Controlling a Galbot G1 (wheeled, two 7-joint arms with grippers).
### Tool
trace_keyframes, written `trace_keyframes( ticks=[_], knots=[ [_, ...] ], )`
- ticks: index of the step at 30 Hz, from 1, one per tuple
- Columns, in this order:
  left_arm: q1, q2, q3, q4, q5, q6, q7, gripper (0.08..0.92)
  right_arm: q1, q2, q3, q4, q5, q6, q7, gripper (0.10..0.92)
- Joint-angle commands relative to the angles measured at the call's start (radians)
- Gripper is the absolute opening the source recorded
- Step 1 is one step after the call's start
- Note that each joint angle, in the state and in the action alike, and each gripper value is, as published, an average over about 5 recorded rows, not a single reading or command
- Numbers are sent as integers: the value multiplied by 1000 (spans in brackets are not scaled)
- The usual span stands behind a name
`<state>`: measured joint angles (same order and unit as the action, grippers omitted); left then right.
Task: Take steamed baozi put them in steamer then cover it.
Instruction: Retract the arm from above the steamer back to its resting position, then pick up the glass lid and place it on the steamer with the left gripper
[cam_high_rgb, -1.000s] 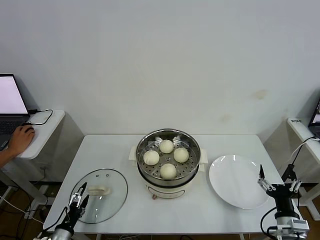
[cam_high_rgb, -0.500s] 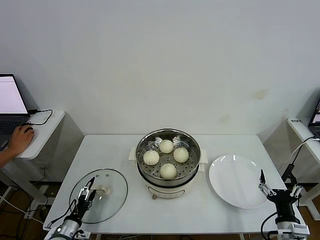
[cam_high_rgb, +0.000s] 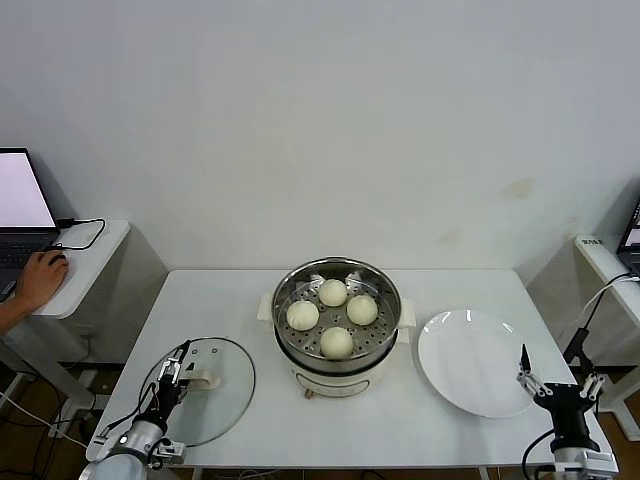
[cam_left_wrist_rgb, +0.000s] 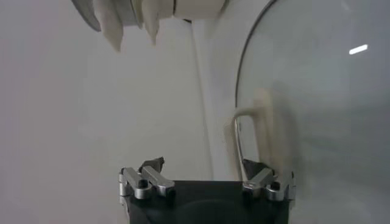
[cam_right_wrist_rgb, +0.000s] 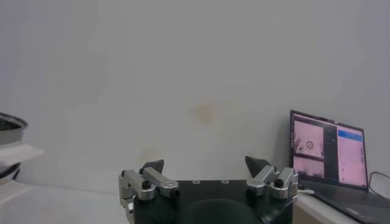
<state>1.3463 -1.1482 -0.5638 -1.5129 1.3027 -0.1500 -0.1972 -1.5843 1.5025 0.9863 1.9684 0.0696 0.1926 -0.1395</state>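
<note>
Four cream-white baozi (cam_high_rgb: 337, 342) sit on the perforated tray of the shiny steamer (cam_high_rgb: 288, 283) at the table's middle. The glass cover (cam_high_rgb: 232, 395) lies flat on the table at the front left, its cream-white handle (cam_high_rgb: 200, 380) up; it also shows in the left wrist view (cam_left_wrist_rgb: 317, 109). My left gripper (cam_high_rgb: 174, 368) is open and hangs just above the cover's near-left part, close to the handle (cam_left_wrist_rgb: 263, 131), holding nothing. My right gripper (cam_high_rgb: 557, 384) is open and empty at the table's front right corner, beside the white plate.
An empty white plate (cam_high_rgb: 473, 362) lies right of the steamer. A side desk at the left holds a laptop (cam_high_rgb: 22, 200) with a person's hand (cam_high_rgb: 40, 275) on it. Another laptop (cam_right_wrist_rgb: 329, 155) stands on a desk at the right.
My left gripper has moved forward over the cover toward its handle. My right gripper has sunk lower at the table's front right corner.
</note>
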Motion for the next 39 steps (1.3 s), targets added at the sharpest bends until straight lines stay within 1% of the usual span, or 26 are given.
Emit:
trace_keyframes(
  ticks=[1,3,10,15,19,23,25,27,34,37,39],
  knots=[
    [-37,1,13,36,-27,0,5,780,0,2,0,-5,-5,1,0,823],
    [-35,1,15,40,-33,0,6,732,1,3,-1,-7,-7,1,-1,823],
    [-28,2,17,54,-78,-5,-2,525,0,2,-4,-4,-19,1,-3,823],
    [-7,8,16,46,-136,-10,-31,386,-8,-1,-15,0,-29,5,-5,822],
    [17,13,8,16,-190,-18,-60,265,-12,-2,-25,2,-35,8,-5,823],
    [59,26,-11,-58,-243,0,-69,170,-15,-6,-36,2,-45,15,-9,823],
    [83,41,-26,-113,-266,27,-52,152,-18,-10,-39,0,-52,23,-13,823],
    [106,59,-43,-174,-293,66,-22,150,-20,-15,-42,-2,-56,30,-16,823],
    [132,151,-109,-404,-457,242,110,150,-31,-29,-40,-10,-46,36,-19,822],
    [123,201,-103,-485,-517,324,142,150,-33,-30,-41,-19,-51,41,-18,823],
    [112,241,-74,-529,-549,374,161,150,-33,-29,-43,-23,-59,44,-18,823]
  ],
)
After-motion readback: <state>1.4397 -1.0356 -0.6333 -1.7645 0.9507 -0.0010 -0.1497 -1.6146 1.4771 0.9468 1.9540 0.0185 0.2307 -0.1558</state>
